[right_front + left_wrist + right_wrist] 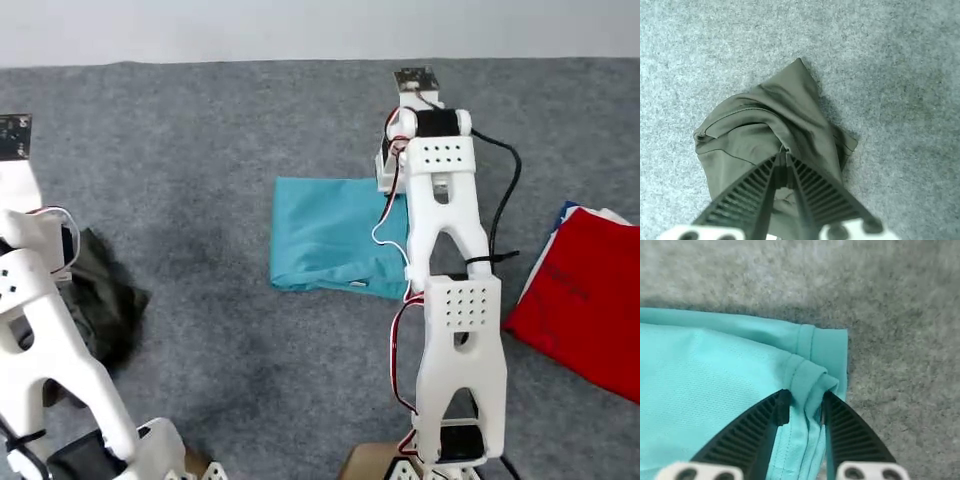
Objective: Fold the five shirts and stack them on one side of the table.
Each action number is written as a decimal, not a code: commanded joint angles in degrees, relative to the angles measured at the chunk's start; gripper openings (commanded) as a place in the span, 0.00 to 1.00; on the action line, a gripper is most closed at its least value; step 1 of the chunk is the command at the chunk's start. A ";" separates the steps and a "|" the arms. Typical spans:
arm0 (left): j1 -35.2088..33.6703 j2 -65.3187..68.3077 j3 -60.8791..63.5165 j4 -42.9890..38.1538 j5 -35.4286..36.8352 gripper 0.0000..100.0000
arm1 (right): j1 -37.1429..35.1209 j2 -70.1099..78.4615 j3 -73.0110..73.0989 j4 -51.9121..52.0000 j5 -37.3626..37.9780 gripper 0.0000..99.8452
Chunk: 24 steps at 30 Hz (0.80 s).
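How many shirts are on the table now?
3: a dark olive shirt at the left, a folded teal shirt in the middle, a red shirt at the right. White and blue fabric under the red one may be more.

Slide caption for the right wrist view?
Right gripper pinches a hem fold of the teal shirt on grey carpet.

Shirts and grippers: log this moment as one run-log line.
left gripper: shut above olive shirt | right gripper: closing on teal shirt hem | red shirt: untouched

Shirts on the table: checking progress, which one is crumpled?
The dark olive shirt, bunched below the left gripper. The teal shirt and red shirt lie flat.
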 commanded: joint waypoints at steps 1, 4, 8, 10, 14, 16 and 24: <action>-0.35 -1.49 0.13 -0.62 -0.53 0.01 | 0.40 -0.57 -2.73 0.31 0.35 0.11; -0.35 -1.49 0.13 -0.53 -0.53 0.01 | 0.13 -0.66 -3.16 0.04 0.53 0.05; -0.35 -1.49 0.13 0.18 -0.53 0.01 | 0.48 -0.57 -5.89 0.75 0.44 0.01; -0.35 -1.49 0.13 0.18 -0.53 0.01 | 0.57 -0.57 -7.30 1.10 0.53 0.01; -0.26 -1.49 0.13 0.18 -0.53 0.01 | 0.57 -0.57 -11.08 1.80 0.79 0.01; -0.26 -1.49 0.13 0.18 -0.53 0.01 | 0.57 -0.48 -13.01 1.80 2.81 0.01; -0.35 -1.49 0.13 0.18 -0.53 0.01 | 1.98 0.13 -15.21 -0.31 8.97 0.01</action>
